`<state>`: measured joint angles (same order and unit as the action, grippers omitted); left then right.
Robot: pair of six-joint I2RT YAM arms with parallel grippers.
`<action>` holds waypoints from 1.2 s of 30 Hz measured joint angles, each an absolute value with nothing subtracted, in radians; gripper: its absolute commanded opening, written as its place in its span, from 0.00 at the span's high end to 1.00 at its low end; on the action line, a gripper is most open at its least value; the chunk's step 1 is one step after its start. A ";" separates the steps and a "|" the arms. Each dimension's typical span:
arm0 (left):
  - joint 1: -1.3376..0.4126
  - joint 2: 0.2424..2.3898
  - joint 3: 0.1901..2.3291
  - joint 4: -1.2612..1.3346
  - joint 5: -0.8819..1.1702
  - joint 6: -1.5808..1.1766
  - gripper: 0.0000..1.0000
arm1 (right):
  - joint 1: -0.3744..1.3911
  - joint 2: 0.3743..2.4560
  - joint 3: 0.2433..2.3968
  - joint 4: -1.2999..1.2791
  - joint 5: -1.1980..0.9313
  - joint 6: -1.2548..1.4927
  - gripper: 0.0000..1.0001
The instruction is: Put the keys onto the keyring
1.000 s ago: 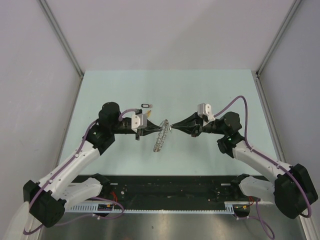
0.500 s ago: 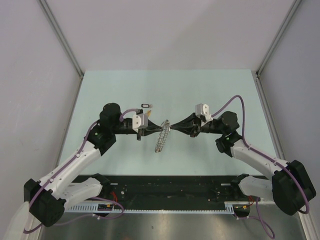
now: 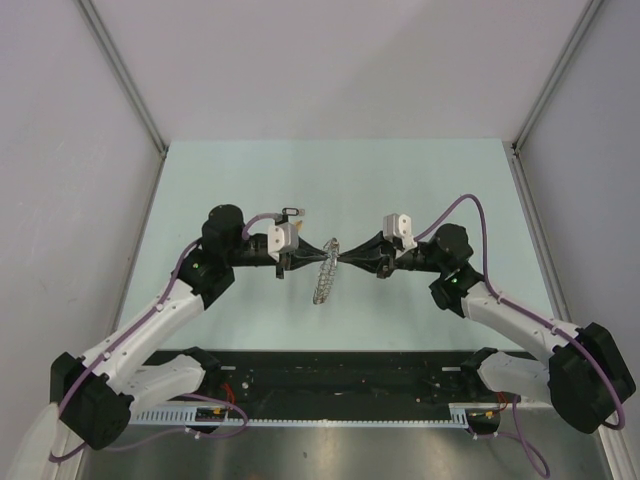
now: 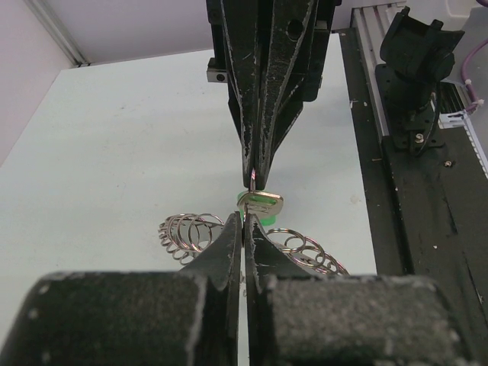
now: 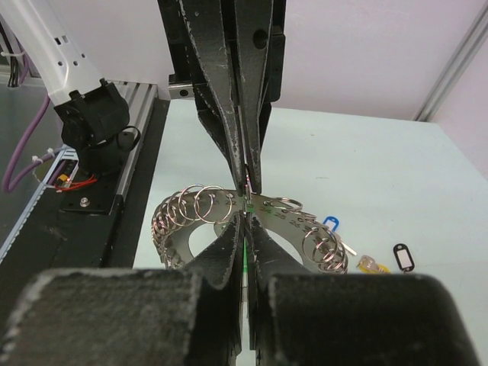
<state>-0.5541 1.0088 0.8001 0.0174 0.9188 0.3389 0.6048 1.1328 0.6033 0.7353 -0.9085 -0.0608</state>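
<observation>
Pale-green desk (image 3: 400, 180), both arms meeting nose to nose over its middle, one key at the ring.

I have the left fingers (image 4: 229, 244) clenched on the top of the keyring (image 3: 322, 278), which droops from them between the two arms, apparently lifted off the desk. I have the right fingers (image 5: 221, 252) clenched on the green-tagged key (image 4: 261, 203), whose head sits just beside the ring's rim. I cannot tell whether it has caught on a coil. By my judgement the task is barely begun: no key shows threaded on the ring and this one is only being offered up. Three more lie on the desk beyond, well apart from the ring: the blue-tagged key (image 5: 330, 223), the tan-tagged key (image 5: 369, 264) and the black-tagged key (image 5: 402, 256).
</observation>
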 measured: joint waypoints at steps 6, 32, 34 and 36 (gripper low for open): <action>-0.554 1.018 0.800 0.020 0.919 0.337 1.00 | 0.608 1.127 0.603 0.712 -0.898 -0.081 1.00; -0.564 1.030 0.800 0.011 0.925 0.333 1.00 | 0.614 1.127 0.612 0.707 -0.898 -0.091 1.00; -0.564 1.030 0.800 0.011 0.925 0.333 1.00 | 0.614 1.127 0.612 0.706 -0.898 -0.091 1.00; -0.564 1.030 0.800 0.010 0.925 0.333 1.00 | 0.614 1.127 0.612 0.706 -0.899 -0.092 1.00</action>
<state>-0.5636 1.0298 0.8001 0.0105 0.9245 0.3328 0.6144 1.1271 0.6121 0.7063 -0.8986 -0.0917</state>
